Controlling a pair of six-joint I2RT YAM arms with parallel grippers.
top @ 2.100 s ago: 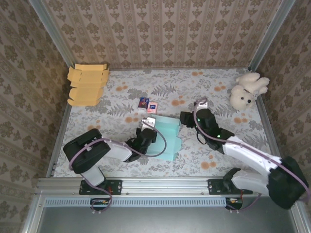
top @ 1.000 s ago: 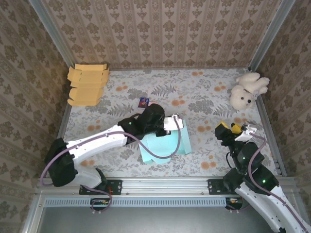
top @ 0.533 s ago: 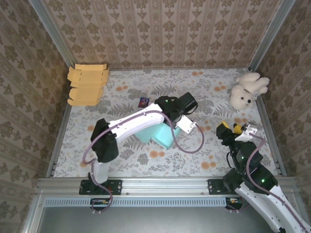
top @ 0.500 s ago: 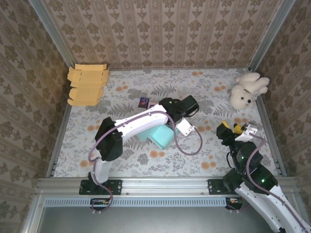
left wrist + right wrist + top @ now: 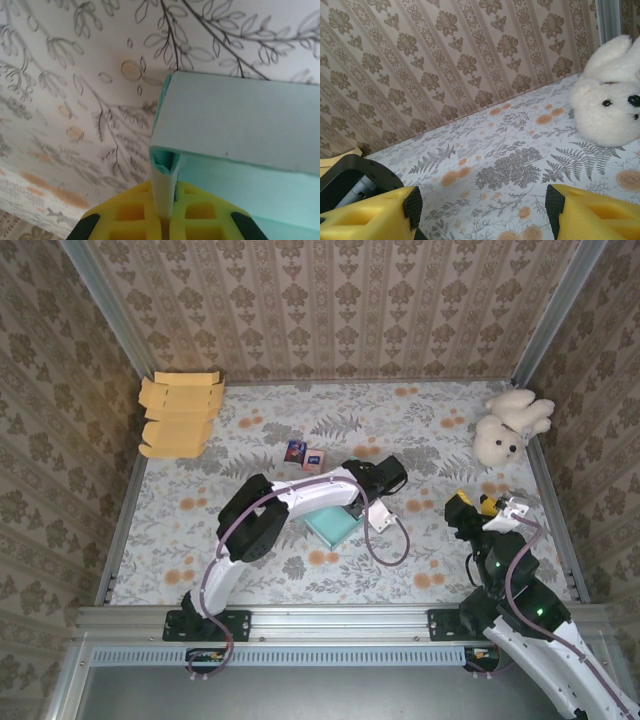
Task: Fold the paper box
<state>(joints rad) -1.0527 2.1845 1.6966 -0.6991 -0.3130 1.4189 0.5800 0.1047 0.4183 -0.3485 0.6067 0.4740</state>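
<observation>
Item: paper box (image 5: 333, 524), teal card. Prob. light, thin, creases easily; take by flap edges. L gripper (image 5: 164, 214) pinched on its flap; R gripper (image 5: 480, 207) wide, empty.

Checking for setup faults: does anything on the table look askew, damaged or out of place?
Nothing damaged or spilled. The teal paper box sits skewed to the table edge, one flap pinched in the left gripper. A white plush bear lies in the far right corner, unrelated to folding.
</observation>
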